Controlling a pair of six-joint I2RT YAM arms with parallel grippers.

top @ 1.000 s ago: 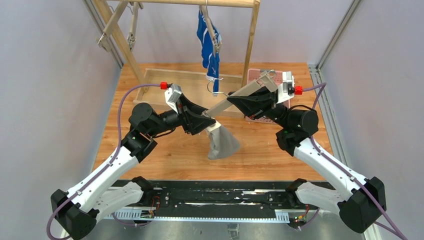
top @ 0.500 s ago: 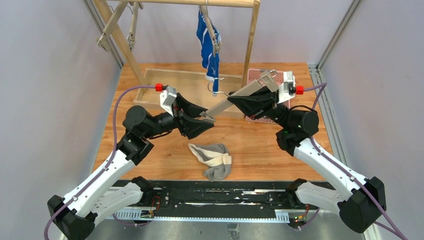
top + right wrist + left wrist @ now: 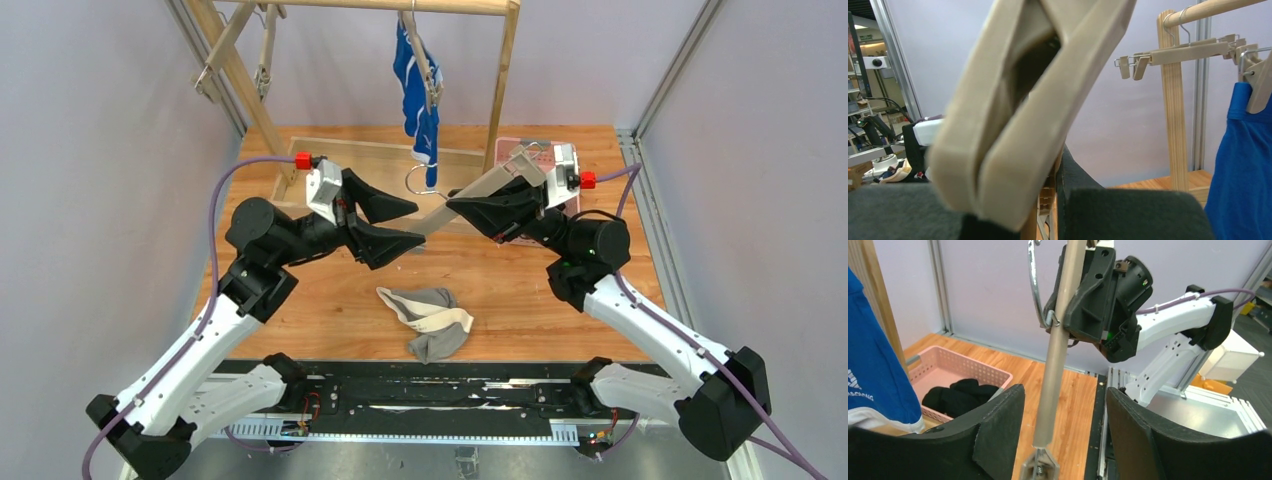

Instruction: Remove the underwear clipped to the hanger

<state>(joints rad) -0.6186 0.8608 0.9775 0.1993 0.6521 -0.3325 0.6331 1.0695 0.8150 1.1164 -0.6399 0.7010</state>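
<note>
The grey briefs lie on the table at six o'clock; blue briefs at twelve still hang clipped. Your left fingers are spread; right fingers pinch a bare hanger.

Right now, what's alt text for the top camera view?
A crumpled grey cloth brief lies on the wooden table. The right end effector grips a plastic clip hanger; the left end effector gapes open. A blue brief hangs behind.
</note>
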